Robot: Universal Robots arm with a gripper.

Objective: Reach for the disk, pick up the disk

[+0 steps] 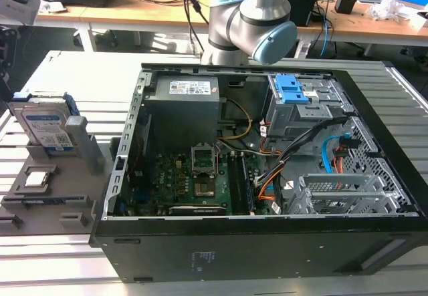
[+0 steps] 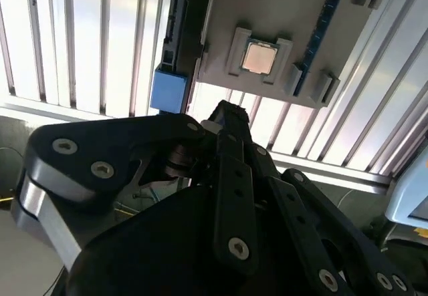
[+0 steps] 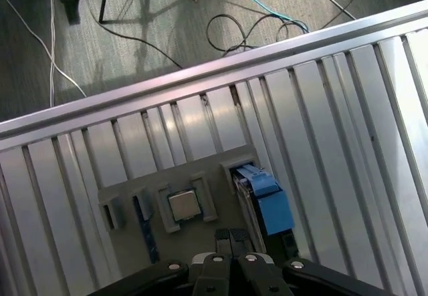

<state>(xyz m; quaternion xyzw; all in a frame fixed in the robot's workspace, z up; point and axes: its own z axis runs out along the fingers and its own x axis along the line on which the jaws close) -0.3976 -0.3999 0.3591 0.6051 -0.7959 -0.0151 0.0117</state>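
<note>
disk (image 1: pixel 41 123) stands on edge in grey holder (image 1: pixel 73 176) at exterior view's left, outside open pc case (image 1: pixel 234 256). chip (image 1: pixel 38 178) lies flat in holder, just below disk in frame. arm (image 1: pixel 251 15) at upper middle, behind case. in first wrist view gripper (image 3: pixel 231 236) has fingers together, empty, over holder, near disk, not touching.
</note>
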